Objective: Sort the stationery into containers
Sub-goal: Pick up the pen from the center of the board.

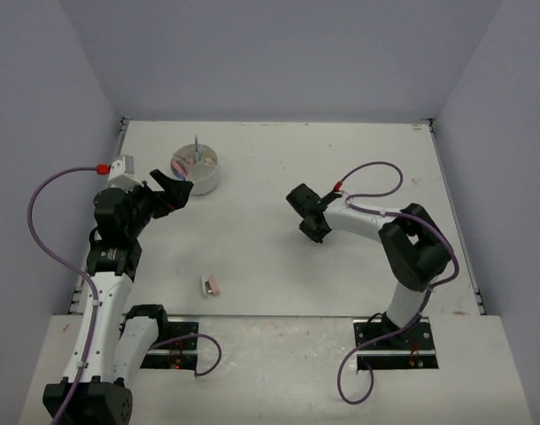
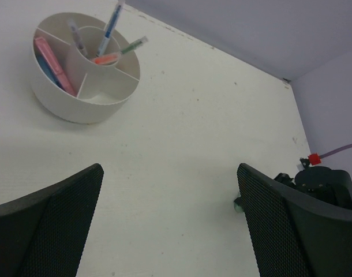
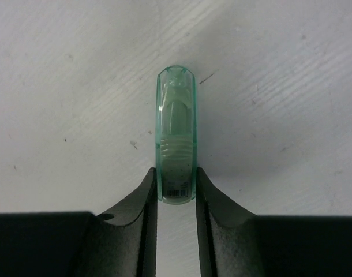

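**The right pincer (image 3: 176,193) clamps a green capsule (image 3: 176,127); the left pincer (image 2: 169,173) gapes near the dish (image 2: 78,112)**

In the right wrist view, the right pincer sits at the bottom centre of the frame. Its two black fingers (image 3: 142,199) press against both sides of the translucent green capsule. The capsule lies flat on the white counter (image 3: 291,86), its free end pointing to the top of the frame. Seen from above, this pincer is just right of centre, well apart from the dish.

The left pincer is spread wide with nothing between its mesh-textured fingers, which fill the lower corners of the left wrist view. The round white dish stands in the upper left of that frame, split by inner dividers. Pink and blue capsules (image 2: 49,57) lie in its left compartment, and several pens (image 2: 109,26) stand tilted in its centre cup. In the overhead view, two small pieces (image 1: 210,284), one grey and one pink, lie side by side on the counter, low and left of centre.
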### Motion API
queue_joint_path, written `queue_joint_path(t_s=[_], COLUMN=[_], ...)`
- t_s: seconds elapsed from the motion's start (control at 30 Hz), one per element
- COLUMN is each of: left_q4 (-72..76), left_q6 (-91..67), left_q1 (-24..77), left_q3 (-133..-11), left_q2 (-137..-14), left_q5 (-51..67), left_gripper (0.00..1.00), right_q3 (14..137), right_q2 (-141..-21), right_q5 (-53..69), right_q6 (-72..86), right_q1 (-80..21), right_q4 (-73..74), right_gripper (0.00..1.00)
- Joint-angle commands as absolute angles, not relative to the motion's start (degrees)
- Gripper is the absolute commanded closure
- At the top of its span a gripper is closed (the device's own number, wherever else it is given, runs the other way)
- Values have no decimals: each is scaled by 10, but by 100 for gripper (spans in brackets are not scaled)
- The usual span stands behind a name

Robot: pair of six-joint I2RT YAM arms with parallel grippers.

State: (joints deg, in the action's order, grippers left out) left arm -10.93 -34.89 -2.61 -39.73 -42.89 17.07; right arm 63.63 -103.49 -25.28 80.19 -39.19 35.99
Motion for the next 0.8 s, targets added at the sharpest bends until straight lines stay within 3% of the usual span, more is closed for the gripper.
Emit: queue_joint_path(t_s=[0.0, 0.2, 0.33, 0.47, 0.6, 0.7, 0.77], left_q4=[-38, 68, 126, 152, 216, 259, 297], left_q6=[-380, -446, -477, -488, -517, -547, -561], left_q1=[-27, 61, 175, 202, 216, 225, 241], left_q3=[-375, -346, -355, -358, -338, -323, -318], left_q2=[-458, -492, -537, -560, -575, -600, -616], left_q5=[279, 306, 281, 285, 307, 329, 345], left_gripper=[0, 0, 0, 2, 11, 35, 44], right_q3=[515, 526, 547, 533, 501, 478, 477], right_q2=[-915, -817, -800, -759, -698, -661, -653], right_q5=[-204, -181, -184, -156, -146, -149, -152], right_q6=[598, 318, 222, 209, 193, 185, 182], right_q1=[-419, -524, -601, -620, -631, -630, -630], right_q4=[121, 33, 17, -1, -54, -78, -78], right_gripper=[100, 100, 100, 100, 100, 100, 100])
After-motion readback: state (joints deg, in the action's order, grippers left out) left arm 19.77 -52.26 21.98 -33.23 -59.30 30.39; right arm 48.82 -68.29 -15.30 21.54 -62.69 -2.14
